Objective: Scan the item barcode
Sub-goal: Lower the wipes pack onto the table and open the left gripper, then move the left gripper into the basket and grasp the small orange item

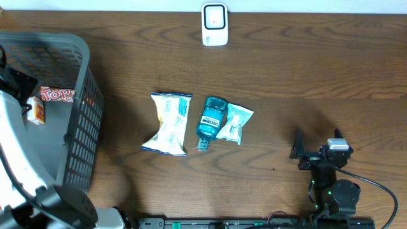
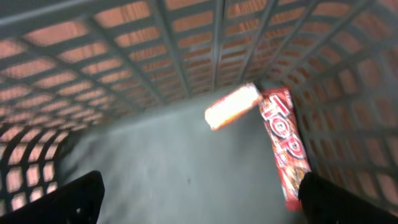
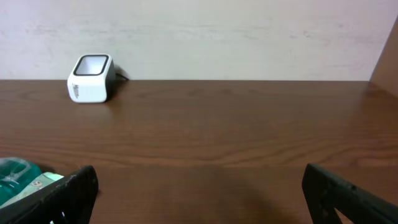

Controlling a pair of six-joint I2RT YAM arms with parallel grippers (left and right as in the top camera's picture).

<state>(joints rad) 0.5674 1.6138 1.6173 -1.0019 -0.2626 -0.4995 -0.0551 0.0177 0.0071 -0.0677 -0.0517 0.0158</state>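
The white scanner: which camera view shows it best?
The right wrist view: the scanner shows whole, with window and side visible. The overhead view gives only its top. The left wrist view looks into the basket and misses it.

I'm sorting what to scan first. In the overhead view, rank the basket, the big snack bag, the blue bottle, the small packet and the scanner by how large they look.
1. basket
2. big snack bag
3. blue bottle
4. small packet and scanner: too alike to rank.
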